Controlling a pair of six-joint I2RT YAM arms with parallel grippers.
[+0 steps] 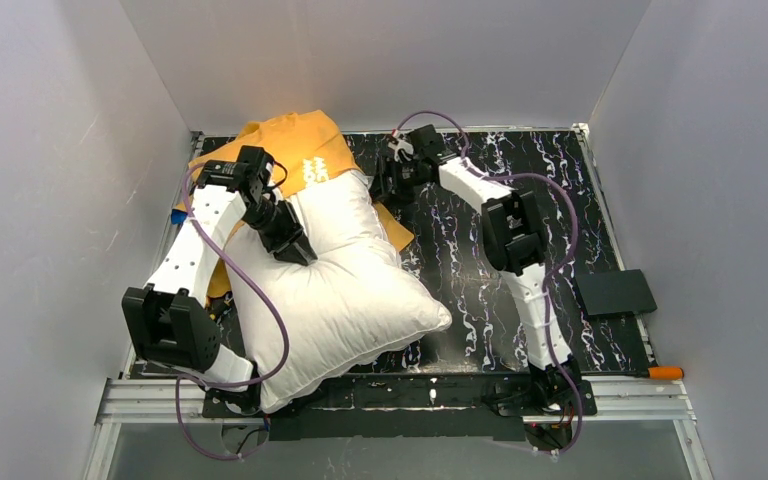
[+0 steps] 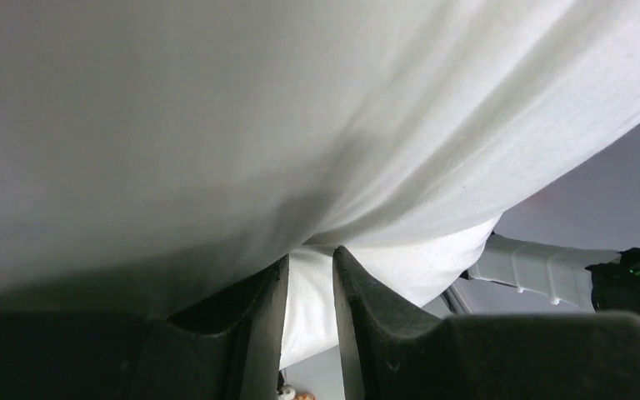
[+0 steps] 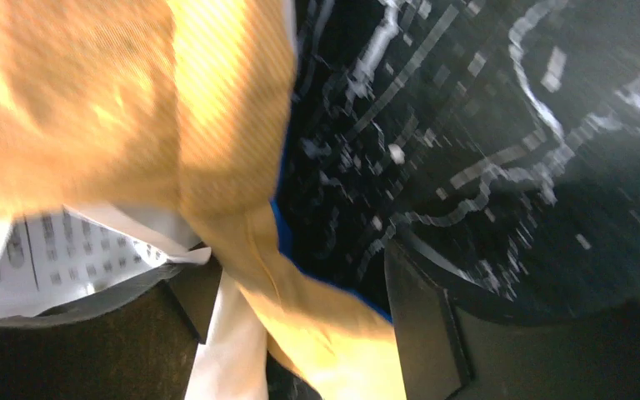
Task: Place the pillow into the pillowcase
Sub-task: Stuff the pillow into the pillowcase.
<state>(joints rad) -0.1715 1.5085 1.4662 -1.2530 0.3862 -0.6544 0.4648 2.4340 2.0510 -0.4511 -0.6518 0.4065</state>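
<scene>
While the top view hides both grips, wrist cams show left fingers (image 2: 358, 333) pinched narrow on a pillow (image 2: 217, 125) fold, right fingers (image 3: 421, 333) spread wide, pillowcase (image 3: 92, 100) hem between them; both arms reach forward.

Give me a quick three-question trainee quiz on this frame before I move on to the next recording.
1. True or false: the left gripper pinches a fold of the pillow.
2. Which side of the pillowcase faces up in the overhead view? A) blue B) orange-yellow C) black
3. Fill in: the jaws of the right gripper stand ____, with the pillowcase edge lying between them.
Key: 1 true; 2 B; 3 open.
</scene>
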